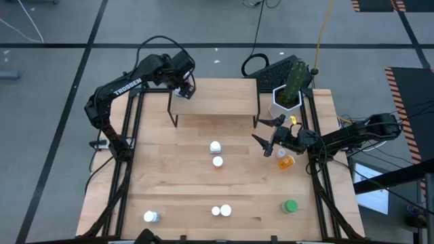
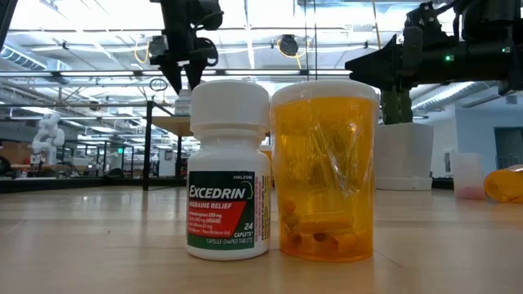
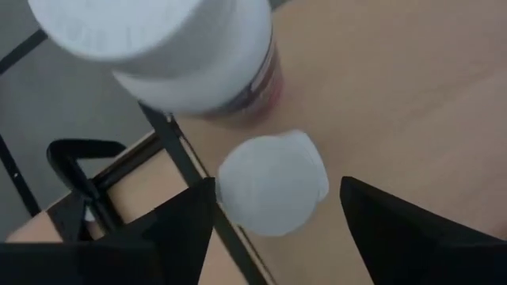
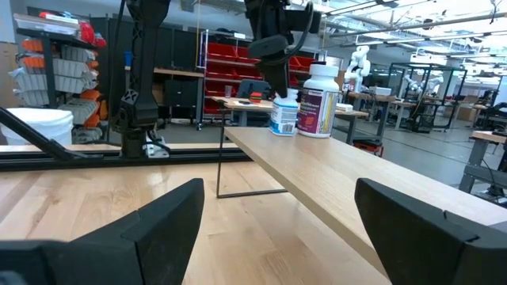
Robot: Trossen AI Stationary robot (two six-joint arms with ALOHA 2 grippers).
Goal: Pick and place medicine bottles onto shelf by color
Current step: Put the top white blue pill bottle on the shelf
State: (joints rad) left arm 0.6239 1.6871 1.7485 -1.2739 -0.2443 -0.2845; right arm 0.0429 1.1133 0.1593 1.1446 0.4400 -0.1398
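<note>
The light-wood shelf [image 1: 215,102] stands at the table's far side. At its far left corner stand two white medicine bottles: a larger one [image 3: 190,55] and a small white-capped one [image 3: 272,182]. My left gripper [image 3: 277,186] points down over the small bottle, open, one finger on each side of its cap. My right gripper [image 1: 266,132] hovers open above the table near the right edge, with nothing between its fingers. Several more bottles rest on the tabletop: two white-capped ones [image 1: 215,147] in the middle, an orange one [image 1: 285,161] on its side, a green one [image 1: 289,206], and others near the front edge. My left gripper comes at the small bottle's cap [image 3: 238,178] from above, pointing steeply down. One finger [image 3: 186,218] stands right against the cap's side, and I cannot tell whether it touches. The other finger [image 3: 380,214] is clear of the cap. The bottle stands upright on the shelf.
A white hexagonal pot with a cactus [image 1: 286,102] stands at the far right beside the shelf. An Excedrin bottle [image 2: 228,167] and an orange bottle [image 2: 324,167] stand together close to the front edge. Bare shelf board stretches to the right of the two bottles.
</note>
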